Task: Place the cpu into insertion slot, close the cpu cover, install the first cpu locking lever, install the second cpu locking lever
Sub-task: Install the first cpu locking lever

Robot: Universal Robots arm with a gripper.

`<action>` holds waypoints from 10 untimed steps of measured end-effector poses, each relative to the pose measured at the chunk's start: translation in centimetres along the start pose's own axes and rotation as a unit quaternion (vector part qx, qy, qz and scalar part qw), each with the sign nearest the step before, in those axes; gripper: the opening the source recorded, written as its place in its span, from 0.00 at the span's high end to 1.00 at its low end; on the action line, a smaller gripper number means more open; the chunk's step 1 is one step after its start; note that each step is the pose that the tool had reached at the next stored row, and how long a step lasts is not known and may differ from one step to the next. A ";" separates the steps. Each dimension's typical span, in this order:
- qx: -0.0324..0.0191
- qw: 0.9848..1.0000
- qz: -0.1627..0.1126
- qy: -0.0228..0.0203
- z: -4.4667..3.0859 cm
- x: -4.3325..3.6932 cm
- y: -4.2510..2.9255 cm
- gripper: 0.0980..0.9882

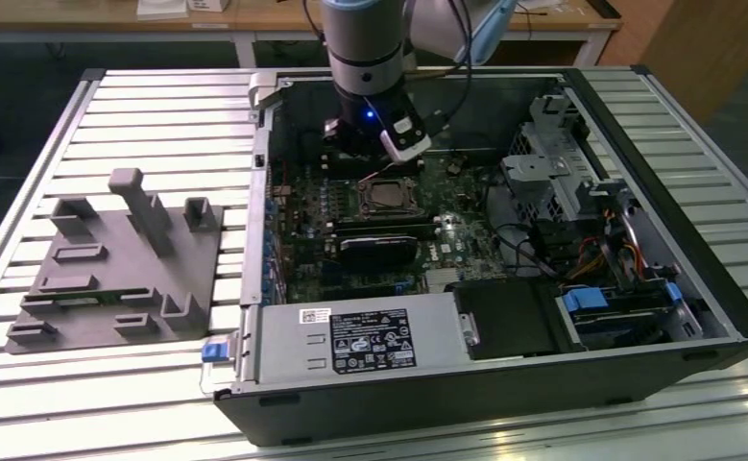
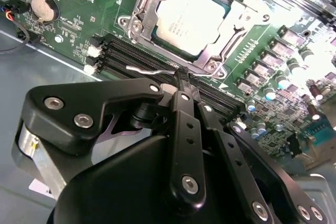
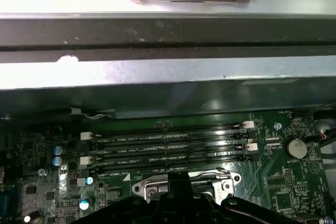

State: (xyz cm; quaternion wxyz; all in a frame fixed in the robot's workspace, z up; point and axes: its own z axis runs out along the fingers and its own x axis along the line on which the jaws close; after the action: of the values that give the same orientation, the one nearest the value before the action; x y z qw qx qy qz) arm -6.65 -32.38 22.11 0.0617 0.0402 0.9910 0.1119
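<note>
The cpu lies flat in its socket on the green motherboard, silvery-tan top facing up. The cpu cover, a silvery metal frame, lies closed around it with the chip showing through its window. A thin wire locking lever runs along the socket's edge beside the memory slots. My gripper is shut, its black fingertips together partway along that wire; whether they pinch it or only touch it I cannot tell. In the exterior view the gripper hangs just behind the socket. The first wrist view has the gripper at the socket frame.
The open computer case lies on a slatted metal table. Black memory slots run beside the socket, and a coin battery sits farther off. A grey fixture block stands on the exterior view's left. The power supply fills the case's near side.
</note>
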 end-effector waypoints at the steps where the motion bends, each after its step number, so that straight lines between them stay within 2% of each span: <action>1: 0.000 1.000 0.000 -0.002 0.08 0.01 -0.02 0.99; 4: -0.001 1.000 -0.001 -0.008 0.31 0.04 -0.08 0.99; 10: -0.005 1.000 -0.001 -0.011 0.72 0.09 -0.17 0.99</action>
State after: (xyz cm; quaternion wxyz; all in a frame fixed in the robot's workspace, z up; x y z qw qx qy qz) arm -6.66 -32.38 21.36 0.0732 0.0400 0.9897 0.1164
